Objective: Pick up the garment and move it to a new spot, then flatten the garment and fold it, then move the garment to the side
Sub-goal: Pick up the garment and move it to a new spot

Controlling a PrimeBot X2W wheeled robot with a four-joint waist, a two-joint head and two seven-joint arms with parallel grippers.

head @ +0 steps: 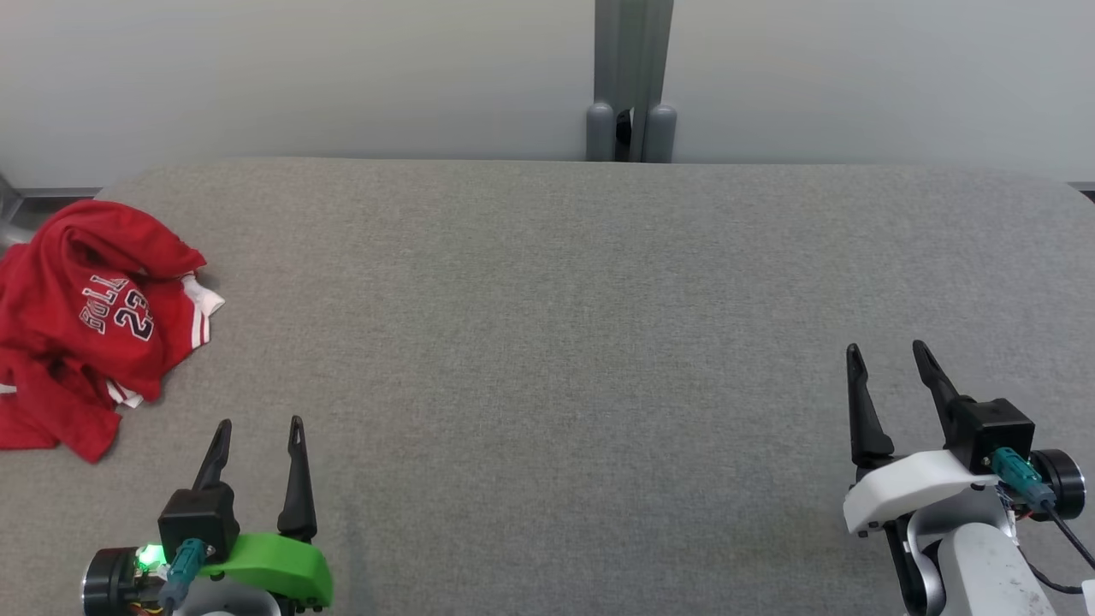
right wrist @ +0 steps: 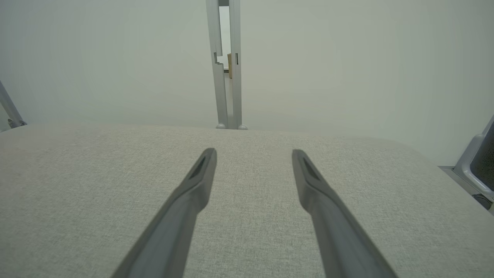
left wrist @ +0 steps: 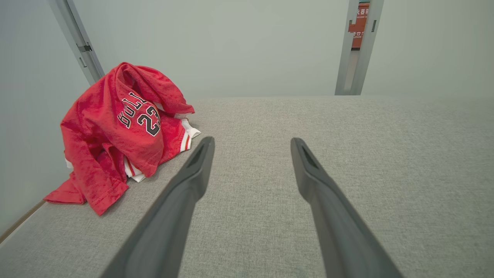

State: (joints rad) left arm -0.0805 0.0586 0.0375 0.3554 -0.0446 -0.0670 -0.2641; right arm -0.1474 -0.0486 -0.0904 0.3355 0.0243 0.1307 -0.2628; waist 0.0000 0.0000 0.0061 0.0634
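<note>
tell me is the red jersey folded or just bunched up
Bunched up, not folded: the red jersey sits in a crumpled heap at the grey table's left edge, fabric piled over itself, white trim poking out.

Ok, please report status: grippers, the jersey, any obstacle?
Left gripper open, empty. Right gripper open, empty. Red jersey crumpled at left edge of grey table, untouched. Nothing in the way.

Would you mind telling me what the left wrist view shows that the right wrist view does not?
Left wrist view: the crumpled red jersey lying left of the open left hand, plus an orange sign in the background. Right wrist view: the open right hand and a grey frame corner at far right. Shared: the grey fabric surface, pale wall, a grey upright post.
</note>
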